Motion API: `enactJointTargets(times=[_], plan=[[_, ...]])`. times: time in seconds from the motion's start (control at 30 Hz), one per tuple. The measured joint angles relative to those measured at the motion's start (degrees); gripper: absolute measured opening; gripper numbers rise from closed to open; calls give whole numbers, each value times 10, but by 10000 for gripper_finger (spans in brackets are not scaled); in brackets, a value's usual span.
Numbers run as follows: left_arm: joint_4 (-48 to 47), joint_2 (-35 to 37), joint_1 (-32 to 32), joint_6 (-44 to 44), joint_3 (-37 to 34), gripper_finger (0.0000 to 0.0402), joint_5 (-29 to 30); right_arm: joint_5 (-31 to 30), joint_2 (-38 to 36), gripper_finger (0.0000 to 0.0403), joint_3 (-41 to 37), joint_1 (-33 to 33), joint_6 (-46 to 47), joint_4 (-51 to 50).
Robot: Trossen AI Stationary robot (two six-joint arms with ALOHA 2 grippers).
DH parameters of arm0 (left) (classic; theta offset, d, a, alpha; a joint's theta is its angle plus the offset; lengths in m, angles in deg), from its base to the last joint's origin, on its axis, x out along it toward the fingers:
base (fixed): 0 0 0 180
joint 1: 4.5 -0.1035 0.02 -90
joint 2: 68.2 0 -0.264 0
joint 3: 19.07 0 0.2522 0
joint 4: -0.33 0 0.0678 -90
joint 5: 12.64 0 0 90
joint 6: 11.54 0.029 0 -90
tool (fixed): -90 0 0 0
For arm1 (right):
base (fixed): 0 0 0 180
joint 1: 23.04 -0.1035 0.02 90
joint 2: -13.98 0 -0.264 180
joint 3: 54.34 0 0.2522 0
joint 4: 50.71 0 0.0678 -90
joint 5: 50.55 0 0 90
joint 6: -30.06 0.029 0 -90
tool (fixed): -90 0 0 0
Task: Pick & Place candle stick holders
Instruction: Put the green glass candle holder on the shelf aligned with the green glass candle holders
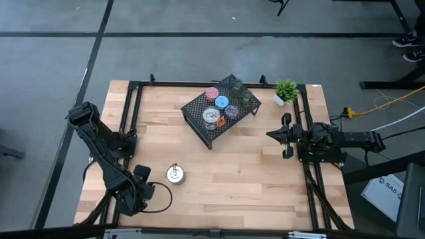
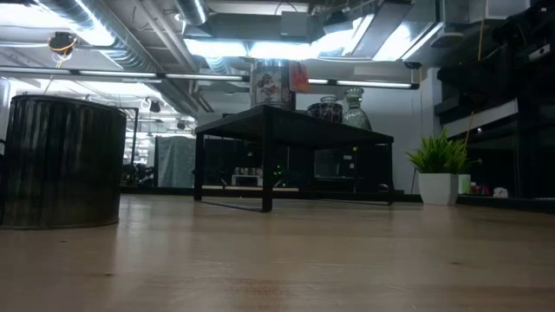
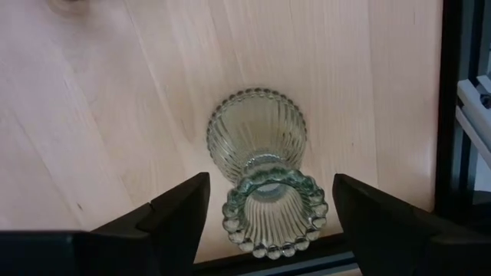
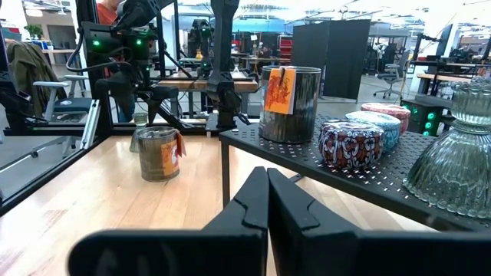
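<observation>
A ribbed, pale green glass candle stick holder (image 3: 265,188) is seen in the left wrist view, standing upright on the light wooden desk (image 1: 252,179); its beaded rim faces the camera and its wide round base rests on the desk below. It is between the two dark fingers (image 3: 173,218) of the left gripper (image 3: 268,218), which stand apart on either side of it without touching the glass, so the gripper is released. In the high view the left gripper (image 1: 136,192) is found at the lower left of the frame, near the desk's front left corner, with its arm bent low over the desk edge.

A shiny silver holder (image 1: 175,174) stands on the desk just to the right of that gripper in the high view. The other holders are gathered on the black wire-mesh rack (image 1: 199,123) in the upper middle of the frame: a pink one (image 1: 212,93), a blue one (image 1: 222,101), a purple one (image 1: 232,111), a second silver one (image 1: 211,117), and clear green glass ones (image 1: 242,91) at the rack's far end.

The right gripper (image 1: 273,135) is held at the right of the frame, level above the desk beside the rack, its fingers clenched together on nothing. A small potted plant (image 1: 286,90) stands at the upper right.
</observation>
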Motion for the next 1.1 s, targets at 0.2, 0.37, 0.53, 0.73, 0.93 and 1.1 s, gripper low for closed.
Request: enactJointTargets(times=[0.2,0.37,0.53,0.73,0.93,1.1], plan=[[0,0,0,0,0,265,0,0,0,0,0,0,0,0],[0,0,0,-2,0,234,0,0,0,0,0,0,0,0],[0,0,0,-3,0,207,0,0,0,0,0,0,0,0],[0,0,0,-5,0,190,0,0,0,0,0,0,0,0],[0,0,0,-14,0,182,-3,0,0,0,0,0,0,0],[0,12,-8,-26,0,182,-5,0,0,0,0,0,0,0]])
